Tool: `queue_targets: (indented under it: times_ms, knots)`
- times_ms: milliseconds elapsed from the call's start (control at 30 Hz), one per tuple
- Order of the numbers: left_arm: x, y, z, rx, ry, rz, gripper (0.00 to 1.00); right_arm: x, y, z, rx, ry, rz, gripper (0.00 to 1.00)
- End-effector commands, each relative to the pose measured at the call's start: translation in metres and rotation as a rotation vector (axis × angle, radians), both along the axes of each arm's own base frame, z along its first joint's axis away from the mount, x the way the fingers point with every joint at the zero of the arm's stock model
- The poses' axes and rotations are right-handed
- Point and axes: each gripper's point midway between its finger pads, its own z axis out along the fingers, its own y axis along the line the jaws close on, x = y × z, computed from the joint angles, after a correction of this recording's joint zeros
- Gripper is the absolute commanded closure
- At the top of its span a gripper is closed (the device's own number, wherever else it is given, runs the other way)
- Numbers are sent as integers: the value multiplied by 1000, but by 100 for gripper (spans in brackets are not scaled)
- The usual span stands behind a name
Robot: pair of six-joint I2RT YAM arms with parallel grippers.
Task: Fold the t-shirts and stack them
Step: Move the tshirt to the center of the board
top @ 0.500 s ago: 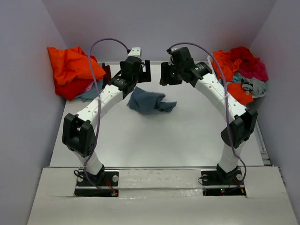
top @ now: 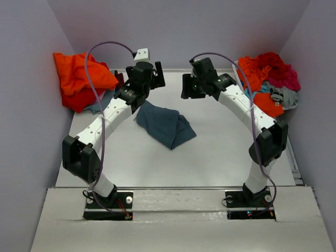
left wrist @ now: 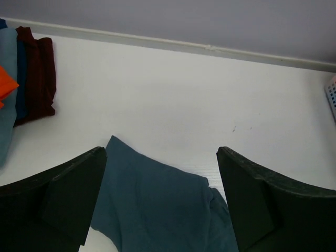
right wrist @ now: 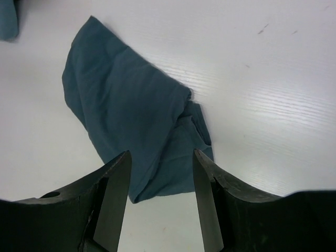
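A dark slate-blue t-shirt lies loosely folded on the white table, between the two arms. My left gripper hovers above the shirt's far left corner. Its jaws are wide open and hold nothing. In the left wrist view the shirt lies below the left gripper. My right gripper hangs to the shirt's far right, open and empty. In the right wrist view the shirt lies spread beyond the right gripper.
A heap of orange and red t-shirts sits at the far left, with a teal one under it. Red, magenta, orange and grey shirts are heaped at the far right. A dark red shirt shows in the left wrist view.
The blue shirt was bunched up and higher; now it lies flatter and nearer on the table. The left gripper has risen a little, and the right one has barely moved.
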Motion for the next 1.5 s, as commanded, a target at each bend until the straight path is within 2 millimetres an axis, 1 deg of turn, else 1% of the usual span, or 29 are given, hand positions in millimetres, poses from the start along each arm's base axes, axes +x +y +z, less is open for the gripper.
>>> queue_targets:
  times_ms: [0, 33, 133, 167, 233, 267, 300, 400, 467, 500, 667, 700, 733, 767, 833, 900, 933, 1033, 1100, 1133, 1200, 1233, 1267, 1300, 1333, 1367, 1400, 1433, 1467]
  knots:
    - [-6, 14, 44, -60, -100, 73, 1, -5, 41, -68, 22, 129, 89, 44]
    - [-5, 20, 45, -51, -92, 86, 1, -3, 44, -83, 16, 153, 89, 44]
    - [-4, 29, 46, -54, -80, 106, 1, -7, 57, -106, 33, 198, 111, 44]
    - [-3, 35, 46, -62, -78, 114, 1, -10, 62, -121, 24, 228, 123, 44]
    - [-4, 39, 47, -96, -84, 102, 1, -13, 67, -133, 13, 249, 129, 44]
    - [-2, 45, 47, -109, -85, 106, 1, -15, 71, -143, 3, 264, 137, 44]
    - [-3, 42, 47, -121, -85, 93, 1, -14, 72, -146, 3, 266, 136, 45]
    - [-2, 46, 48, -133, -82, 82, 1, -20, 80, -157, -11, 284, 152, 45]
    - [-1, 45, 47, -133, -79, 78, 1, -18, 81, -159, -17, 284, 150, 45]
    - [-1, 44, 46, -135, -76, 74, 1, -21, 85, -163, -20, 293, 159, 45]
    - [1, 42, 41, -133, -68, 65, 1, -25, 91, -166, -42, 293, 166, 48]
    - [1, 41, 40, -133, -68, 64, 1, -28, 94, -166, -44, 293, 173, 50]
    - [1, 41, 38, -131, -62, 62, 1, -27, 94, -167, -42, 292, 172, 57]
    - [1, 41, 37, -131, -60, 61, 1, -29, 94, -170, -45, 302, 172, 71]
    - [1, 40, 36, -133, -59, 59, 1, -27, 95, -169, -47, 303, 169, 84]
    - [1, 39, 34, -131, -56, 55, 1, -31, 97, -170, -60, 307, 178, 91]
    - [1, 40, 34, -130, -58, 55, 1, -34, 101, -168, -66, 301, 184, 92]
    - [1, 39, 32, -125, -51, 53, 1, -35, 101, -163, -88, 289, 183, 93]
    - [1, 39, 31, -125, -49, 50, 1, -32, 98, -151, -93, 266, 169, 93]
    - [1, 39, 29, -124, -46, 50, 1, -33, 99, -138, -89, 237, 168, 93]
    - [1, 39, 26, -120, -41, 53, 1, -32, 94, -120, -85, 204, 146, 93]
    - [1, 39, 26, -120, -41, 55, 1, -35, 96, -108, -80, 181, 148, 93]
    - [1, 39, 25, -119, -38, 54, 1, -30, 89, -93, -90, 136, 118, 93]
    - [2, 39, 21, -116, -31, 54, 1, -39, 91, -62, -78, 79, 122, 93]
    - [2, 38, 21, -116, -31, 52, 1, -32, 85, -36, -75, 14, 86, 93]
    - [2, 38, 20, -117, -28, 50, 1, -35, 84, -13, -60, -24, 82, 93]
    - [3, 36, 18, -120, -23, 46, 1, -38, 78, 4, -60, -43, 76, 93]
    - [3, 35, 17, -124, -19, 41, 1, -36, 71, 49, -20, -125, 54, 93]
    - [3, 35, 17, -124, -19, 41, 1, -41, 69, 68, -16, -158, 46, 93]
